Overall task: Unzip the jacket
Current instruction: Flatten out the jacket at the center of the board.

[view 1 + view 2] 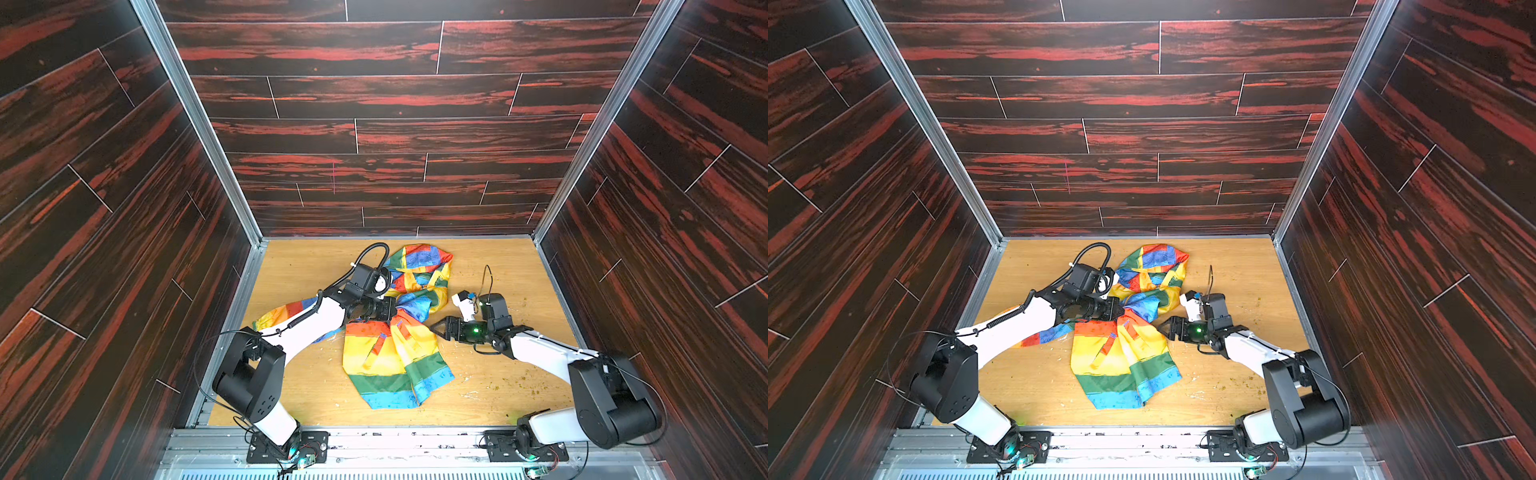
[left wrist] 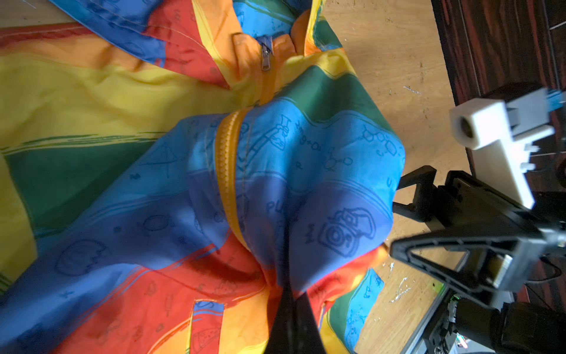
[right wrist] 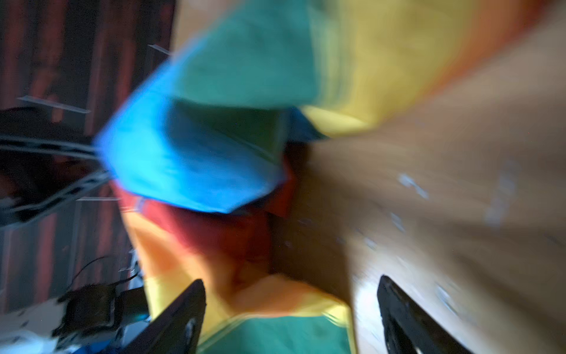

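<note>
The rainbow-striped jacket point(image 1: 390, 357) point(image 1: 1117, 361) lies crumpled in the middle of the wooden table, hood toward the back wall. My left gripper point(image 1: 394, 309) point(image 1: 1121, 309) is shut on a fold of its blue and red fabric point(image 2: 288, 294) near the chest. In the left wrist view the yellow zipper point(image 2: 228, 171) runs up to a metal slider point(image 2: 266, 58) near the collar. My right gripper point(image 1: 433, 328) point(image 1: 1160, 326) point(image 2: 395, 223) stands open at the jacket's right edge. The blurred right wrist view shows its fingers point(image 3: 183, 312) wide apart over the striped cloth point(image 3: 275, 334).
Dark red wood-pattern walls point(image 1: 124, 208) close in the table point(image 1: 299, 395) on three sides. Crumbs and white flecks point(image 1: 519, 386) are scattered over the right part of the table. A metal rail point(image 1: 395, 436) runs along the front edge.
</note>
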Controlling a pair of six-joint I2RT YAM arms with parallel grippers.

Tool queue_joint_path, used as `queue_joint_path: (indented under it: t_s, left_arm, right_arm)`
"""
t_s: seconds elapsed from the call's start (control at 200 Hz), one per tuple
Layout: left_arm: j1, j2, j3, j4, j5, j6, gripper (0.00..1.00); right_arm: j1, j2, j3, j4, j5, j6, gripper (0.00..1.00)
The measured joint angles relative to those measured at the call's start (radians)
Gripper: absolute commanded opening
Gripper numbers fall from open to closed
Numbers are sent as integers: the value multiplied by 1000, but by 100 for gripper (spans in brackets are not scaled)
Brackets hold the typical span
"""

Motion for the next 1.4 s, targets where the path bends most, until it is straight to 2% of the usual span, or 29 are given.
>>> queue_joint_path:
  t_s: [0.11,0.19,0.281,0.341,0.421,0.501,0.576,0.646,0.731,0.832,0.887,0.967,1.117,1.187,1.403]
  left_arm:
    - [1,0,-4,2,-1,0,0]
    - [3,0,-5,5,0,-1,0]
    - [6,0,-7,6,-2,-3,0]
    - [9,0,-8,6,-9,-6,0]
    - [15,0,-8,6,-29,-14,0]
    - [29,0,-9,5,-60,-27,0]
    - [51,0,-9,5,-93,-40,0]
    - [78,1,-9,5,-122,-51,0]
    - [119,6,-14,10,-146,-64,0]
    - [169,28,-27,23,-162,-78,0]
    - [197,45,-41,36,-161,-88,0]
    - [235,73,-54,50,-154,-98,0]
    - [282,134,-54,68,-128,-105,0]
    - [291,158,-53,71,-121,-105,0]
    - [295,177,-51,72,-113,-104,0]
  right_arm:
    - [21,75,13,71,-50,-12,87]
    - [34,128,16,97,-73,-21,79]
    - [45,159,18,105,-87,-29,52]
    - [54,158,20,98,-90,-26,37]
    - [89,143,40,60,-76,-37,24]
    - [154,103,80,-10,-51,-42,16]
    - [244,80,165,-78,-40,-61,16]
    - [321,87,263,-122,-35,-80,23]
    - [391,128,386,-160,-43,-114,35]
    - [425,167,467,-193,-22,-139,63]
    - [423,160,471,-211,18,-141,72]
    - [409,128,448,-218,109,-135,72]
    - [318,11,358,-232,296,-69,60]
    - [270,8,356,-242,362,-48,60]
    - [268,141,343,-222,380,-52,59]
